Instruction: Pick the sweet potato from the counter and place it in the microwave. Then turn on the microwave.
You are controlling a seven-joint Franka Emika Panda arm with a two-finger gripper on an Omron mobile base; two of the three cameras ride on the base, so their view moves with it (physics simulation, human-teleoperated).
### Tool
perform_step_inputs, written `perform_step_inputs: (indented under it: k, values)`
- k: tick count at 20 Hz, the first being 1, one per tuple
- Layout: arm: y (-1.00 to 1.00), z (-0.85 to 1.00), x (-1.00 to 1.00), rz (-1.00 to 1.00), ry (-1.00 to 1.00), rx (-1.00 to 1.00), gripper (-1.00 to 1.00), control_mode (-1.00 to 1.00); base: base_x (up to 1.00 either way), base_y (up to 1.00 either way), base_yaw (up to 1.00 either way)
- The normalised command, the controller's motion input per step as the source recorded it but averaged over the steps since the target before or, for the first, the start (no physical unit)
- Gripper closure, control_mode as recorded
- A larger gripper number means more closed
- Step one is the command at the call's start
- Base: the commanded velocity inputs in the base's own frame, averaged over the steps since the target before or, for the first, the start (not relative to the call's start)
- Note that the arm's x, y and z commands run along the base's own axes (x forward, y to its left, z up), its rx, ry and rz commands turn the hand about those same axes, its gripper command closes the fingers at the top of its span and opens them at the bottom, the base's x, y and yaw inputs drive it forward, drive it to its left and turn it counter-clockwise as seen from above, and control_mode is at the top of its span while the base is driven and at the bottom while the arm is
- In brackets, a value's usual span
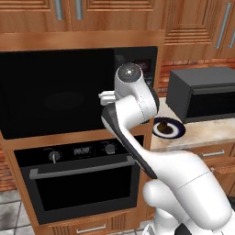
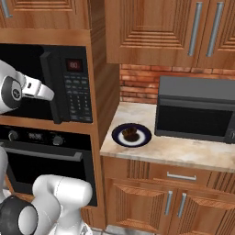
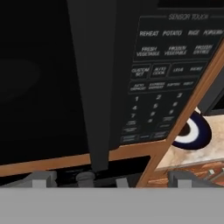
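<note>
Task was at an early stage. The sweet potato (image 2: 131,134) lay on the blue-rimmed plate (image 2: 116,137), at the left end of the counter (image 2: 183,151), close to the front edge and just beside the wooden cabinet side that houses the microwave (image 2: 64,85). Nothing had been picked up. The microwave door looked closed in the left base view; in the right base view the black vertical handle (image 2: 50,87) stood beside the keypad (image 2: 78,94). Red display lit.

The gripper (image 3: 111,177) was up in front of the microwave, facing the handle and keypad. Fingers spread wide, nothing between them.

Judged remaining: open the door, fetch the potato, set it inside, close the door, press start. Essentially all steps left.

Surroundings: a dark grey box appliance (image 2: 197,110) sat at the back of the counter, right of the plate and apart from it. The black oven (image 1: 78,183) with knobs sat directly below the microwave. Wooden cupboards (image 2: 174,30) above, brick backsplash (image 2: 137,85) behind.

Obstruction: the closed door blocks the cavity. The cabinet side wall stands between microwave and plate, so the arm must swing around it.
</note>
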Motion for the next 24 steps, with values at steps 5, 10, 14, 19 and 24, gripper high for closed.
perform_step_inputs:
  k: [5,10,14,19,24]
  values:
    - [0.0,0.0,0.0,0.0,-0.07,-0.05,-1.0,-1.0,0.0,0.0,0.0]
    - [0.0,0.0,0.0,0.0,-0.07,-0.05,-1.0,-1.0,0.0,0.0,0.0]
    - [0.0,0.0,0.0,0.0,-0.07,-0.05,-1.0,-1.0,0.0,0.0,0.0]
    - [0.0,0.0,0.0,0.0,-0.08,-0.04,-1.0,-1.0,0.0,0.0,0.0]
    - [0.0,0.0,0.0,0.0,-0.11,-0.03,-1.0,-1.0,0.0,0.0,0.0]
